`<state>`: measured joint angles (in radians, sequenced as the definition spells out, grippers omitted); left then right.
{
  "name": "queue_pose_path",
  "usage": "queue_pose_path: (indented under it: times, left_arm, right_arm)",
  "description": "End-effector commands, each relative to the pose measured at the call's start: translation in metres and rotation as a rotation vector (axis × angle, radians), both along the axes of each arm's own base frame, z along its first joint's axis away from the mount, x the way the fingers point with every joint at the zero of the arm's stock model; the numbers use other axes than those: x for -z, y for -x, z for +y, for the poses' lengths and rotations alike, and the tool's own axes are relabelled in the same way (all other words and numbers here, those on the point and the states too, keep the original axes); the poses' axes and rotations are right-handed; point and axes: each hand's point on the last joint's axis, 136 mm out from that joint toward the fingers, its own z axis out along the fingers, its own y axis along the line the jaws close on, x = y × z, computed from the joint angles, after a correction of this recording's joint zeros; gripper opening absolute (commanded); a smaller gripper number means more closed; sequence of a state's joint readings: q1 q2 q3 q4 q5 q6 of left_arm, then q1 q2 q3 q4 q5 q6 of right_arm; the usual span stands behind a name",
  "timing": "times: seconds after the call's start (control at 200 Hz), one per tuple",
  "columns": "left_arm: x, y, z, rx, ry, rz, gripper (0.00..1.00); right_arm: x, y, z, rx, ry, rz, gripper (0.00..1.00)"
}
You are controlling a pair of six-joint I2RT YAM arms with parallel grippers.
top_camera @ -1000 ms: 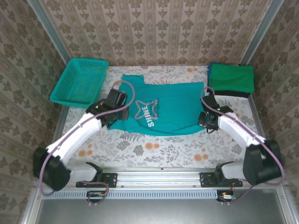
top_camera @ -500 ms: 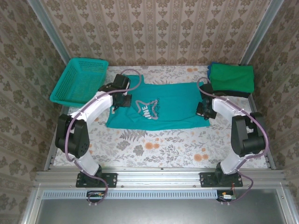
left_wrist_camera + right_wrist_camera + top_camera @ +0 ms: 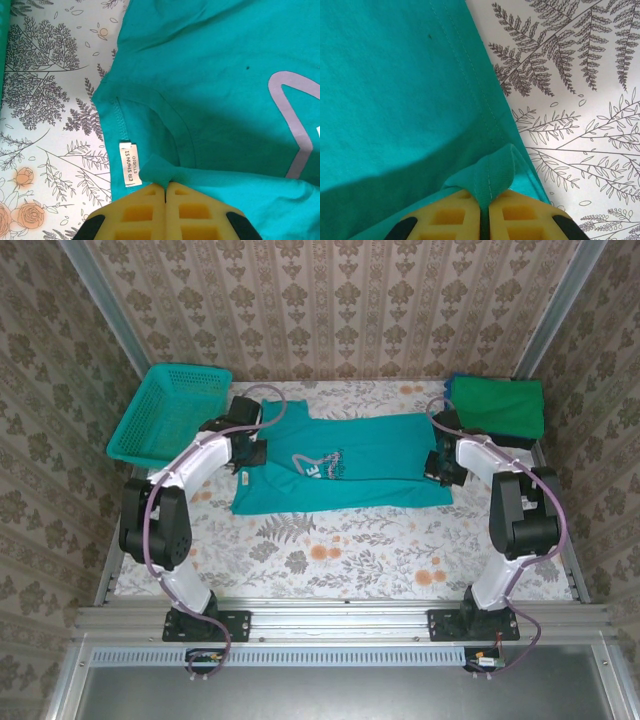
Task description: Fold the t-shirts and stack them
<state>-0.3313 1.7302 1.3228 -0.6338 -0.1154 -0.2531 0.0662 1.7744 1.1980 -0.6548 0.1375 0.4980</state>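
The teal t-shirt (image 3: 370, 470) is pinched at collar and hem by left gripper (image 3: 165, 186) and right gripper (image 3: 484, 200), its lengthwise fold judged due for release.

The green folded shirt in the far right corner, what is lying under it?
Under the green shirt, a blue edge shows at its far left corner and a black edge along its near side. The rest is covered, so I cannot count the pieces.
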Motion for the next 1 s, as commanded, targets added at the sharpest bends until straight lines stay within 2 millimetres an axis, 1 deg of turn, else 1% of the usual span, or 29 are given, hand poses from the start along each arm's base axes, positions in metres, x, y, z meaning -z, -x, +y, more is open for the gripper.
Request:
queue_pose_path:
  times: [0.0,0.085,0.23,0.365,0.475,0.595,0.71,0.815,0.865,0.89,0.945,0.995]
  left_arm:
    - [-0.008,-0.014,0.0,0.001,0.02,-0.031,0.0]
    - [-0.003,-0.02,0.003,-0.01,0.023,-0.014,0.0]
    - [0.003,-0.03,-0.002,0.0,0.041,0.003,0.0]
    - [0.0,-0.04,-0.007,0.02,0.048,0.0,0.0]
    - [0.008,-0.049,-0.012,0.034,0.047,0.025,0.0]
    - [0.019,-0.05,-0.01,0.031,0.028,0.061,0.0]
    - [0.02,-0.05,-0.004,0.013,0.023,0.056,0.0]
    - [0.021,-0.05,-0.002,0.009,0.033,0.059,0.0]
    - [0.022,-0.049,-0.001,0.008,0.029,0.067,0.0]
    - [0.024,-0.048,-0.001,0.008,0.028,0.075,0.0]
    - [0.024,-0.048,0.001,0.004,0.023,0.08,0.0]
    - [0.025,-0.047,0.003,0.0,0.017,0.087,0.01]
  right_arm:
    - [-0.011,-0.005,-0.003,-0.001,-0.001,0.001,0.16]
    - [-0.006,-0.01,-0.001,-0.002,-0.008,0.013,0.16]
    - [0.004,-0.016,-0.003,-0.002,-0.004,0.043,0.16]
    - [0.003,-0.021,-0.007,0.002,0.004,0.041,0.16]
    - [0.006,-0.025,-0.006,0.003,-0.005,0.045,0.16]
    - [0.011,-0.026,-0.007,0.0,0.002,0.063,0.16]
    - [0.008,-0.027,-0.011,0.005,0.018,0.06,0.16]
    - [0.009,-0.03,-0.012,-0.004,0.014,0.061,0.2]
    - [0.009,-0.031,-0.011,-0.009,0.016,0.074,0.26]
    - [0.009,-0.031,-0.011,-0.011,0.017,0.078,0.26]
    - [0.004,-0.032,-0.012,-0.015,0.021,0.069,0.27]
    - [-0.006,-0.033,-0.013,-0.014,0.026,0.042,0.3]
